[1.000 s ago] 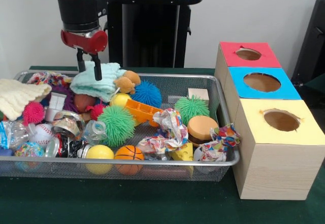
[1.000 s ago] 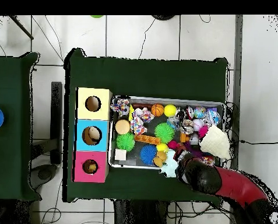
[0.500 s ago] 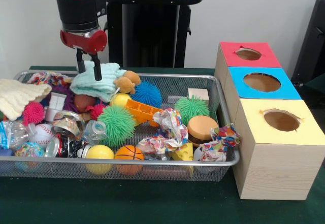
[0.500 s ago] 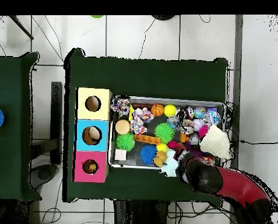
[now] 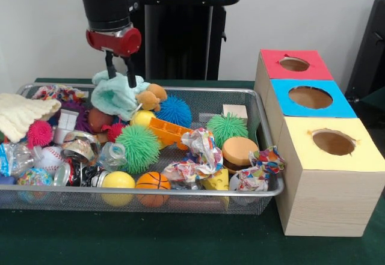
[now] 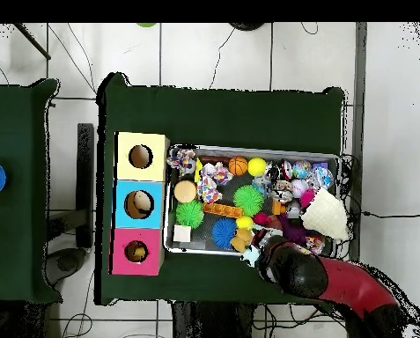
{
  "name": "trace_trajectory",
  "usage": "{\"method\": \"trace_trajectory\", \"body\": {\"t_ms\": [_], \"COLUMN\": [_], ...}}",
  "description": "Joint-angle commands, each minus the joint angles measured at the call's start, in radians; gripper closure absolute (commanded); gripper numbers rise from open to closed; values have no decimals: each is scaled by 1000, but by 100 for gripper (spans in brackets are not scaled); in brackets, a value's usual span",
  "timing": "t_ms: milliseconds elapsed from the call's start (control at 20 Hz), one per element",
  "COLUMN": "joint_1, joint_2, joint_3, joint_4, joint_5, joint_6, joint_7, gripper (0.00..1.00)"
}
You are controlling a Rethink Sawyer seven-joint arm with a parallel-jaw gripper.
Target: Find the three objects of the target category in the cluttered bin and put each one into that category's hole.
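Front view: tool [image 5: 120, 71] (pinching mint cloth [image 5: 115, 97]) far from hole [image 5: 294, 64]

green table [image 5: 150, 241]: wire bin [image 5: 180, 200], 3 boxes [image 5: 322, 175]

Front view close, facing robot across table, overhead view high, straight down, both share wire bin [image 5: 264, 157] [image 6: 253, 150]

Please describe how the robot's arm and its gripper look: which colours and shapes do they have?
The arm is a thick round column, red at the top, then a black cylindrical wrist section. Below sits a glossy red rounded housing, from which the gripper extends as two thin black straight fingers. From overhead, the arm appears as a red curved tube ending in a black bulb.
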Motion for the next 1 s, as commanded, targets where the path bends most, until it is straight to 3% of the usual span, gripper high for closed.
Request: {"method": "trace_trajectory", "body": {"t_ms": [50, 200, 500, 1000], "joint_1": [11, 19, 52, 50], "joint_2": [-46, -47, -23, -34], "joint_3": [131, 130, 92, 91], "joint_4": [102, 118, 66, 17], "joint_5": [81, 85, 54, 37], "joint_6": [85, 62, -3, 4], "joint_7": [16, 26, 32, -4], "gripper": [0, 0, 0, 0]}}
